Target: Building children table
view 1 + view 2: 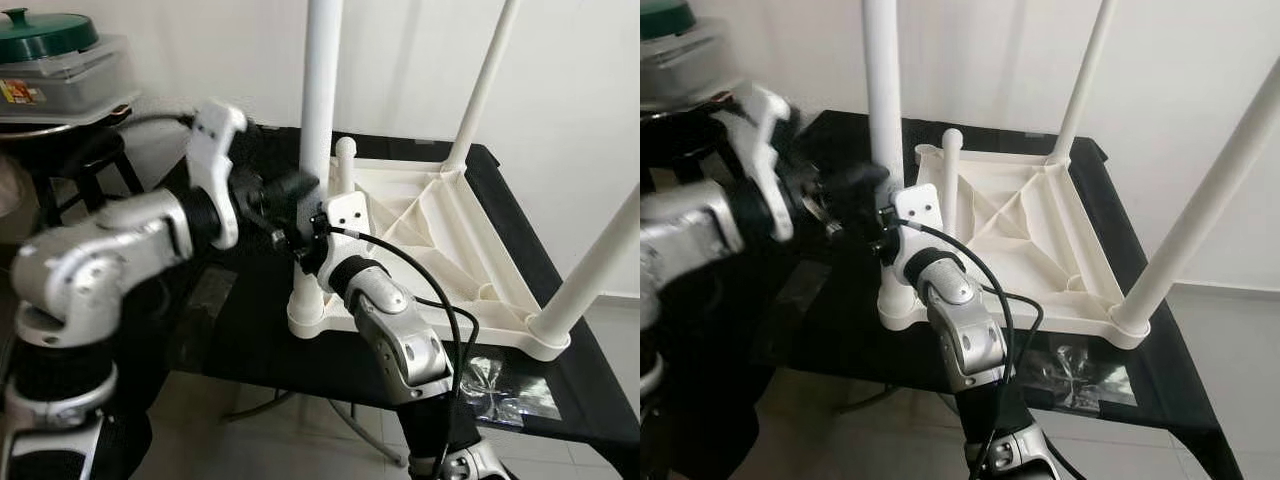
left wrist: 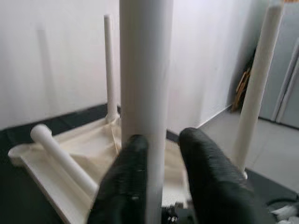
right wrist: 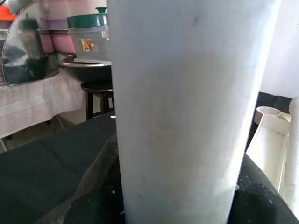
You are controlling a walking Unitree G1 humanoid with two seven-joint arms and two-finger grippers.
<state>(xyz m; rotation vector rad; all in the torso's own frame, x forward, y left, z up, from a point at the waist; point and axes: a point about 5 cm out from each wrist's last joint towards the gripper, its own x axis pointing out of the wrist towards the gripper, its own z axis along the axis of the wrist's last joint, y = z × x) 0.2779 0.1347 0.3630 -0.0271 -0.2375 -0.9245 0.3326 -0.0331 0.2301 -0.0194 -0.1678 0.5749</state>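
Tabletop [image 1: 430, 215] lies upside down on a black cloth-covered stand [image 1: 560, 390], with white legs pointing upward from its corners. Both grippers work on the nearest leg [image 1: 320, 90], which stands upright in the socket [image 1: 305, 305] at the robot's near left corner.

The left gripper [image 1: 290, 190] nears the leg from the left. In its wrist view one black finger [image 2: 128, 177] shows in front of the leg and the other sits just beside it, so the jaws look open and not yet around the leg, which is still beyond the fingertips. The right gripper [image 1: 885, 215] reaches in from below on the right; its wrist view shows the leg close up with dark finger material to either side at the bottom, so it appears clamped on the leg.

A loose white leg lies on the tabletop just behind the held leg, and two more legs [image 1: 485, 85] rise at the far and right corners.

The likely risk is the leg tipping or binding in its socket if the two grippers push unevenly. A loose left hold could also let the leg slip instead of turning or pressing home. The tabletop rests free on the cloth, so a sideways push might slide it toward the stand's edge.

A grey container with a green lid [image 1: 45, 30] stands on a stool to the left. It carries a small red and yellow sticker [image 1: 20, 92], too blurred to read.
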